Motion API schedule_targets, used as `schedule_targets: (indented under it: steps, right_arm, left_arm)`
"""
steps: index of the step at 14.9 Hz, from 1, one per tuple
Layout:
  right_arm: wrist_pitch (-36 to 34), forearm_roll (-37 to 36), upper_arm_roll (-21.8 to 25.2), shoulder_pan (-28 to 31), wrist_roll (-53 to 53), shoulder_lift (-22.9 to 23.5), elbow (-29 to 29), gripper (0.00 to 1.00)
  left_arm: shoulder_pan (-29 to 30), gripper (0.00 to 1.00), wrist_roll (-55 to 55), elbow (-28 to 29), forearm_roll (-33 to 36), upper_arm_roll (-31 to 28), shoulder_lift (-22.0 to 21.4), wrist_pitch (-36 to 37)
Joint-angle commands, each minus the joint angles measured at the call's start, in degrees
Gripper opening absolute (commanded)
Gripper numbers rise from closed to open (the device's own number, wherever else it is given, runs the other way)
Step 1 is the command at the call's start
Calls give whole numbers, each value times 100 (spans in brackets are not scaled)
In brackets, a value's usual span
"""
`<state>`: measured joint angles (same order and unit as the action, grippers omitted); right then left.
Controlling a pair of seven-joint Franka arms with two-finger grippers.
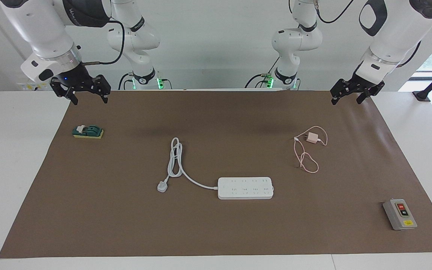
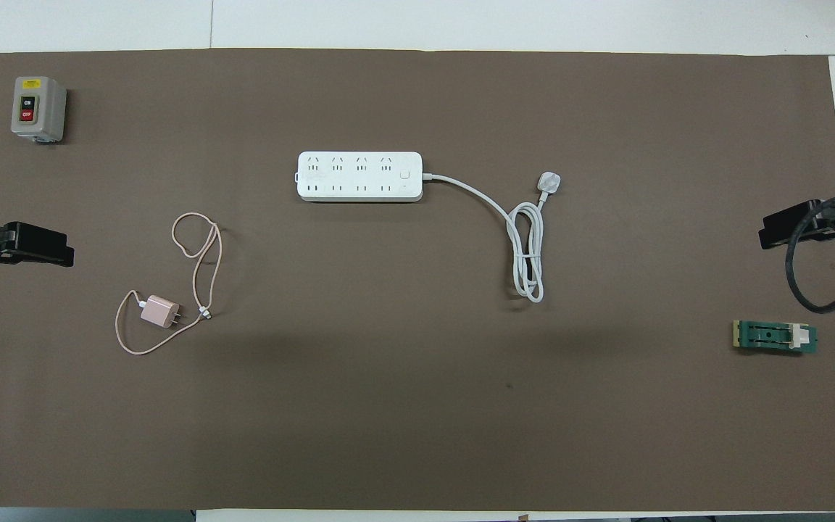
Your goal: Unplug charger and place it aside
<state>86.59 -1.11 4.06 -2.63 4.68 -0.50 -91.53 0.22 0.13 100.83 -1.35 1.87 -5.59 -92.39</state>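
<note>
The charger, a small pale pink cube with a long thin pink cable looped around it, lies loose on the brown mat toward the left arm's end, nearer to the robots than the white power strip. It is not plugged into the strip. In the overhead view the charger and the strip lie well apart. My left gripper hangs open and empty over the mat's corner by the robots, apart from the charger; it also shows in the overhead view. My right gripper waits open and empty over the mat's corner at its own end.
The strip's thick white cord ends in a white plug lying on the mat. A grey switch box stands at the left arm's end, farthest from the robots. A green knife switch sits at the right arm's end.
</note>
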Motion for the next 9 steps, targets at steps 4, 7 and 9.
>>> schedule_targets:
  steps: [4, 7, 9]
  right_arm:
    - [-107, 58, -36, 70, 77, -55, 13, 100]
    - [-107, 58, -36, 70, 77, -55, 13, 100]
    - [-107, 58, -36, 70, 77, -55, 13, 100]
  left_arm:
    - [-13, 100, 84, 129, 4, -55, -136, 28]
    - [5, 100, 102, 121, 4, -55, -136, 37]
    - [5, 100, 110, 129, 4, -55, -136, 28]
